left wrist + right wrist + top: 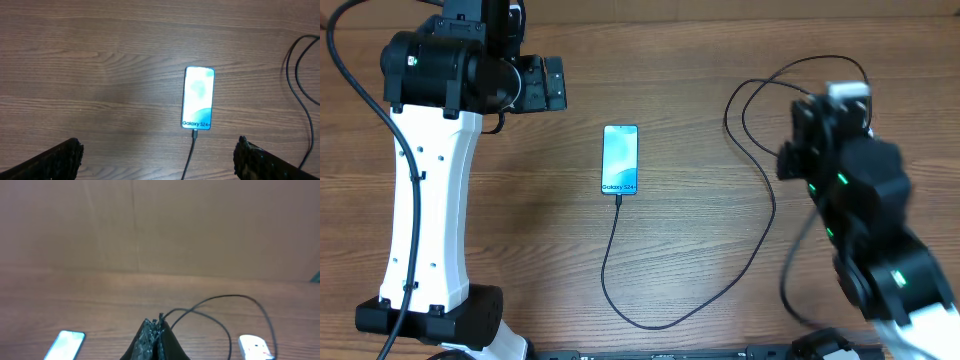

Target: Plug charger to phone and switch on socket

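one black charger loops nearest the table's front edge, its tip plugged into the near end of the one phone, which lies flat with its screen lit. up and left of the phone, the left gripper hangs spread wide, holding nothing. well right of the phone, the right gripper is pinched closed just beside the one white socket; i can't tell if it grips anything.

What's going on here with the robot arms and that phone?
The black charger is already plugged into the phone, which lies lit on the table. The left gripper hangs open above the table near the phone, holding nothing. The right gripper is shut and empty, over by the white socket. Drawing the right arm back looks like the remaining step, though the switch is too small to read.
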Controlling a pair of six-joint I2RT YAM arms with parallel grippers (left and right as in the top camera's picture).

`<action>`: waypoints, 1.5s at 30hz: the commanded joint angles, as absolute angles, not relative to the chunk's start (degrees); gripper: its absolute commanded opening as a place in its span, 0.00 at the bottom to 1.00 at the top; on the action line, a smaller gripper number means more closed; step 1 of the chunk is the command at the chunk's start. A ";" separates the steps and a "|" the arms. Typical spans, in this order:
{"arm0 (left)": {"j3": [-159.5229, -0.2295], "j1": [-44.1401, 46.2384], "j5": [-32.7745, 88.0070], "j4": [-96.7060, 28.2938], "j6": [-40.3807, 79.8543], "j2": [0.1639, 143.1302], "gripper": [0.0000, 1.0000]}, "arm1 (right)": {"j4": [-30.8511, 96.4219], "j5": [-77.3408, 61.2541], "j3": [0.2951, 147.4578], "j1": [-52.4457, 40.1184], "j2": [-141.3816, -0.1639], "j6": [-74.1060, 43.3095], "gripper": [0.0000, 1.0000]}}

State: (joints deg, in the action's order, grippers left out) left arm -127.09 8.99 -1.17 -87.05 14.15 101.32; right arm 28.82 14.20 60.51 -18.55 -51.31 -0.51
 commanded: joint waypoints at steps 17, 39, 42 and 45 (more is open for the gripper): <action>-127.00 9.02 -1.91 -86.89 13.50 101.25 1.00 | 39.33 15.31 57.74 -19.00 -33.80 -10.92 0.04; -127.02 9.02 -1.91 -86.89 13.50 101.25 0.99 | 48.34 14.24 57.69 -19.00 -33.82 -12.64 1.00; -127.02 9.02 -1.91 -86.89 13.50 101.25 0.99 | 51.77 14.24 57.69 -19.00 -33.82 -12.64 1.00; -127.00 9.02 -1.91 -86.89 13.50 101.25 1.00 | 54.83 14.24 57.69 -19.00 -33.82 -12.67 1.00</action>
